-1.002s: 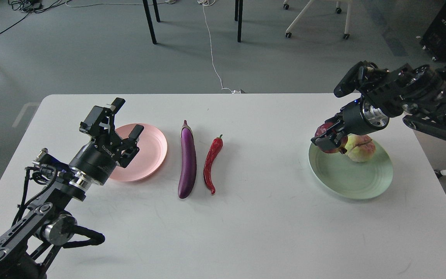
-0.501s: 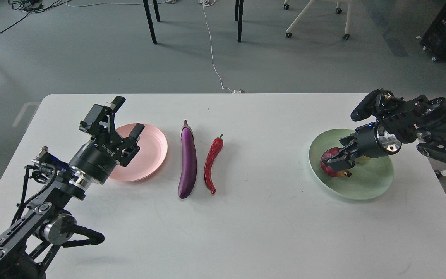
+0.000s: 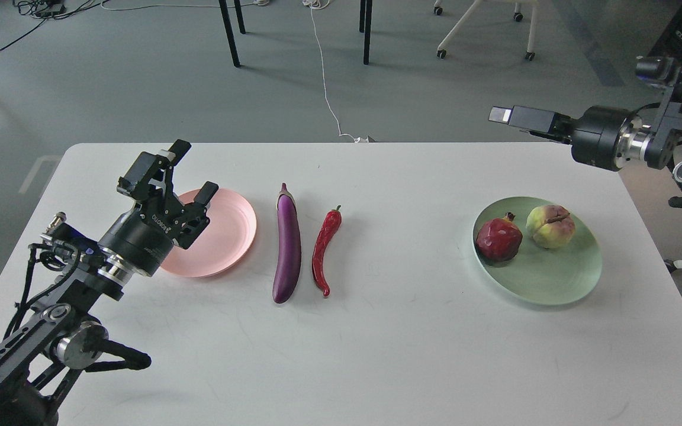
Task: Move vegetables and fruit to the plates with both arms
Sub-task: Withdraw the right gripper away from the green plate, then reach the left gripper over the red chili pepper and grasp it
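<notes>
Since the earlier frames, the pomegranate (image 3: 498, 239) has been released onto the green plate (image 3: 560, 284) at right, beside the peach (image 3: 549, 226); the right gripper (image 3: 510, 115) is raised to the upper right, its jaws seen edge-on, so their state cannot be told. At left, the left gripper (image 3: 190, 173) is held with jaws open over the empty pink plate (image 3: 231, 239). One eggplant (image 3: 287, 242) and one chili (image 3: 323, 249) are left on the table (image 3: 376, 343), centre frame, probably for that plate.

You've got pomegranate (image 3: 498, 239) & peach (image 3: 549, 226) side by side on green plate (image 3: 554, 284); eggplant (image 3: 287, 242), chili (image 3: 324, 248) lie on table beside empty pink plate (image 3: 231, 231)
</notes>
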Robot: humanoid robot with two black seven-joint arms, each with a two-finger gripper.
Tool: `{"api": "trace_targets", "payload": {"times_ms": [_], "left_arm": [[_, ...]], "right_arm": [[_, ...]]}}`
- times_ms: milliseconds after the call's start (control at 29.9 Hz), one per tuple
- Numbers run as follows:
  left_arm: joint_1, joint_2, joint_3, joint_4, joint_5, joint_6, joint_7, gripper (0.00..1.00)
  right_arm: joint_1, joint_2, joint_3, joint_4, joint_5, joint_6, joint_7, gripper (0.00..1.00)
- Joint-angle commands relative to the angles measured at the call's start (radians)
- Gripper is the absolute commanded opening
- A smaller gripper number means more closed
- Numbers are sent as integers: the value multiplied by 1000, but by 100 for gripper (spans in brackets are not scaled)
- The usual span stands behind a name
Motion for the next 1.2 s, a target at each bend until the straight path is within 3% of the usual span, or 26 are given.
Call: {"api": "trace_targets", "payload": {"times_ms": [0, 100, 234, 267, 501, 768, 1169], "left_arm": [[-21, -6, 2, -9, 152, 1, -1, 100], [-58, -6, 29, -9, 302, 1, -4, 100], [-167, 6, 149, -3, 520, 4, -2, 100], [-196, 12, 179, 2, 577, 6, -2, 99], [-472, 33, 418, 123, 940, 5, 5, 100], [-832, -97, 839, 427, 974, 15, 12, 99], [-954, -309, 1060, 755, 1036, 15, 10, 98]], "right_arm": [[-122, 4, 42, -3, 585, 1, 0, 98], [-189, 4, 77, -6, 863, 47, 0, 98], [-290, 4, 137, -26, 1071, 265, 0, 98], [-312, 10, 152, -45, 1090, 277, 0, 98], [-379, 32, 174, -138, 1107, 277, 0, 98], [-381, 23, 174, -138, 1102, 277, 0, 98], [-392, 19, 177, -141, 1096, 277, 0, 98]]}}
